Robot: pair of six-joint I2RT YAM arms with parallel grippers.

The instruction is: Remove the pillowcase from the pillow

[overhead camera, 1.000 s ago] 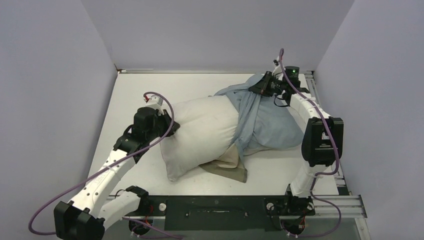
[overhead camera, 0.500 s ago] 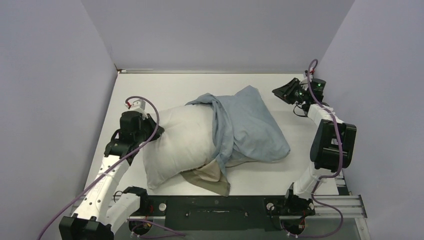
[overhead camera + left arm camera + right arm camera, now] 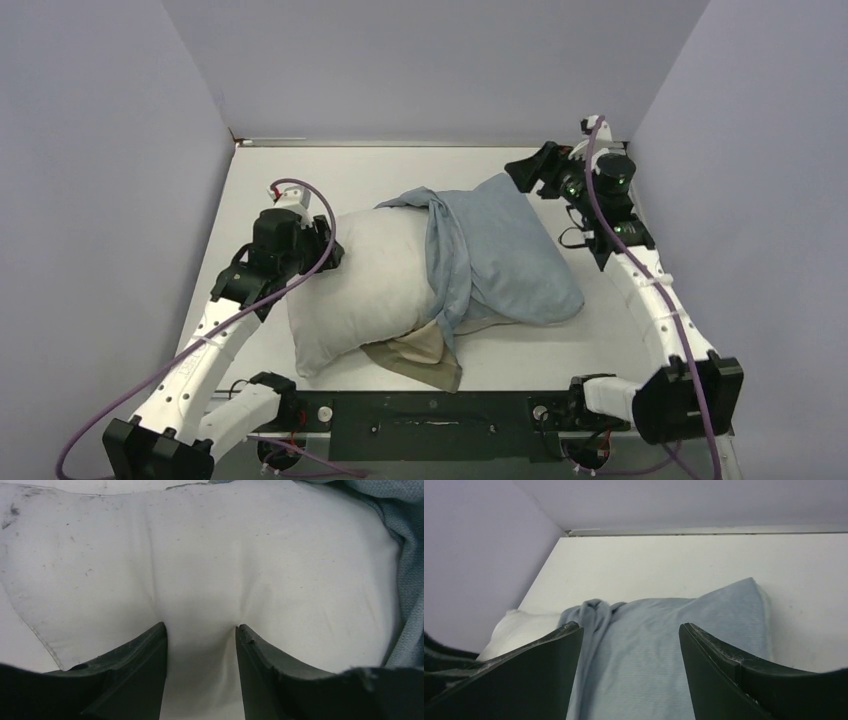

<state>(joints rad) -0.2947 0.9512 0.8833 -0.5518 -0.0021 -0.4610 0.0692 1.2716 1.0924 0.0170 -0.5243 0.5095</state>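
I log the left gripper [image 3: 200,626] opening over the pillow [image 3: 365,280] at its left end, right gripper [image 3: 630,626] spread wide and empty above the far corner, pillowcase [image 3: 510,260] bunched over the pillow's right half, both on the table [image 3: 340,175]

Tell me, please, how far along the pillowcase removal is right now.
Roughly halfway. Done: the pillowcase is bunched back, leaving the pillow bare on its left half. In hand: nothing; the left gripper is opening at that bare end, while the right gripper hangs open over the case's far corner, gripping nothing. Left: sliding the case off the covered right half.
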